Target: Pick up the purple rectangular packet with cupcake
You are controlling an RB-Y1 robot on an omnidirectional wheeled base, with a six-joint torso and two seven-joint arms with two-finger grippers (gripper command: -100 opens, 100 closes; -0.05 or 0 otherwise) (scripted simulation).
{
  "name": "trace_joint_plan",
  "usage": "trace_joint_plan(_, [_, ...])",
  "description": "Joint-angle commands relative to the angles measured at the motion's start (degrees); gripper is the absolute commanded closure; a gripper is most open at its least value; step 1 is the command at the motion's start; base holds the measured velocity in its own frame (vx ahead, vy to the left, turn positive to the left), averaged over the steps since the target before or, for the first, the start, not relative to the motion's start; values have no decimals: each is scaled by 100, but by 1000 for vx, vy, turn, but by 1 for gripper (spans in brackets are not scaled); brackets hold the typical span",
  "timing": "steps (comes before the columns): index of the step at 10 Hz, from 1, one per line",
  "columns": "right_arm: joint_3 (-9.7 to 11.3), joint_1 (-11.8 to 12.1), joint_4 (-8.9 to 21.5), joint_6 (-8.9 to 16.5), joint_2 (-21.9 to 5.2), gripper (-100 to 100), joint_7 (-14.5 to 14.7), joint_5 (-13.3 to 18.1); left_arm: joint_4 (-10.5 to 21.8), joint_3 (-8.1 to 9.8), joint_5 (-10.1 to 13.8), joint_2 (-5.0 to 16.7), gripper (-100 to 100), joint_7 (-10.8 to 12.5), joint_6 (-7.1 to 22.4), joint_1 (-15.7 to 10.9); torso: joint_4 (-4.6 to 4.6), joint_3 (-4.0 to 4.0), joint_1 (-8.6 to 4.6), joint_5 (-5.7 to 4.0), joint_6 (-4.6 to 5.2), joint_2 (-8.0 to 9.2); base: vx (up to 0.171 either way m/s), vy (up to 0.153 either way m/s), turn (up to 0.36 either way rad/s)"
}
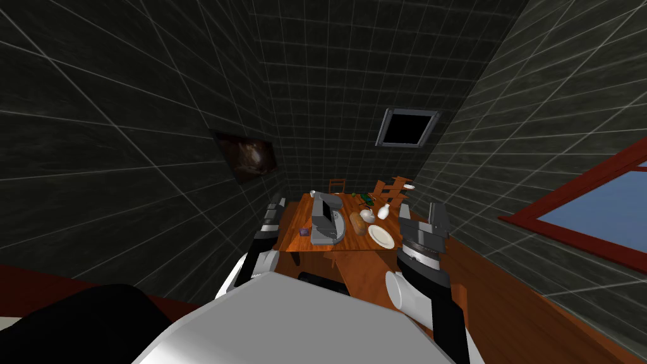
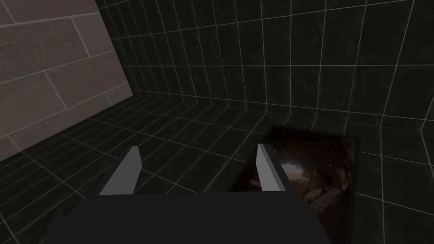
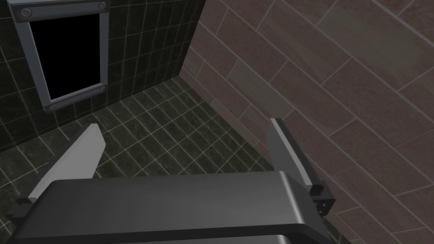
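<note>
Head view: the tiny purple packet [image 1: 304,232] sits near the left, near corner of the wooden worktop [image 1: 292,221], just left of a grey appliance [image 1: 327,221]. Left gripper [image 1: 274,210] and right gripper [image 1: 422,216] hang raised on either side, well apart from it.

Left wrist view: fingers spread, nothing held.

Right wrist view: same deal, spread and empty.

Looks like the approach step. Next I'd lower the left gripper over the packet.

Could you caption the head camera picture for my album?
Left gripper and right gripper, both open, flank a wooden table bearing a small purple packet beside a grey appliance.
</note>
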Motion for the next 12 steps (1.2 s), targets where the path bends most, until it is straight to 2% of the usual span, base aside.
trace_joint_plan(1, [0,0,0,0,0,0,0,0,80,10,7,234,-100,51,125,-47,0,0,0,0,0,0,-9,-3,-29])
trace_joint_plan(4, [0,-1,0,0,0,0,0,0,383,49,33,744,-100,253,556,-232,2,5,1,0,1,10,-33,-6,-54])
trace_joint_plan(5, [0,-1,0,0,0,0,0,0,383,49,33,751,-100,253,614,-232,3,8,1,0,1,14,-30,-4,-24])
trace_joint_plan(7, [0,0,0,0,0,0,0,0,680,89,59,1074,-100,456,979,-415,2,6,0,0,0,10,-32,-7,-63])
trace_joint_plan(8, [0,-1,0,0,0,0,0,0,680,89,59,1074,-100,456,1104,-415,3,7,-1,0,1,13,-33,-6,-34])
trace_joint_plan(9, [0,0,0,0,0,0,0,0,851,113,74,1228,-100,574,1247,-522,3,7,-1,0,0,12,-34,-5,-49])
trace_joint_plan(10, [0,-1,0,0,0,0,0,0,851,113,74,1228,-100,574,1368,-522,2,6,0,0,1,11,-27,-3,-36])
trace_joint_plan(11, [0,0,0,0,0,0,0,0,1035,138,90,1377,-100,701,1537,-636,2,5,1,0,0,9,-32,-11,-82])
trace_joint_plan(12, [0,-1,0,0,0,0,0,0,1035,138,90,1377,-100,701,1693,-636,2,6,-1,0,0,11,-26,-7,-27])
